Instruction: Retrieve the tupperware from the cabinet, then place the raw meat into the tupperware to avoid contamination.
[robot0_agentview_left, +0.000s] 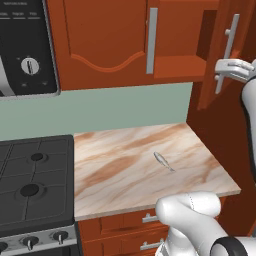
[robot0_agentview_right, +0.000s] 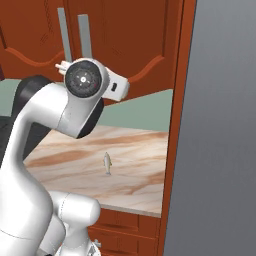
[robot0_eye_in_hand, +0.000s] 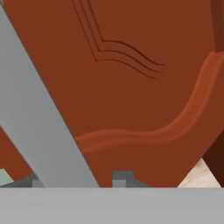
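The wall cabinet (robot0_agentview_left: 110, 45) hangs above a marbled counter (robot0_agentview_left: 120, 175). Its left door is closed, with a long grey bar handle (robot0_agentview_left: 151, 41) along its right edge. The right door (robot0_agentview_left: 220, 50) stands swung outward, showing a bare strip of shelf (robot0_agentview_left: 179, 67) inside; no tupperware can be made out on the part of the shelf that shows.

The gripper (robot0_agentview_left: 220, 70) sits at the open door's handle (robot0_agentview_left: 227, 50), at about the lower end of the bar. In the hand view the grey bar (robot0_eye_in_hand: 39, 127) runs slantwise right in front of the camera, with one finger tip (robot0_eye_in_hand: 122, 178) to its right and the other just at its left foot, so the fingers stand either side of the bar; whether they actually press on it I cannot tell.

The raw meat (robot0_agentview_left: 163, 160) lies alone on the counter, a thin silvery sliver roughly mid-way across the right half, well apart from the edges. In the right base view it (robot0_agentview_right: 107, 163) shows below the arm's big wrist joint.

To the left of the counter is a black gas stove (robot0_agentview_left: 32, 185) with knobs along its front, and above it a microwave (robot0_agentview_left: 25, 47) with a dial. Drawers (robot0_agentview_left: 135, 225) with short grey handles sit beneath the counter. In the right base view a large flat grey panel blocks off the right side.
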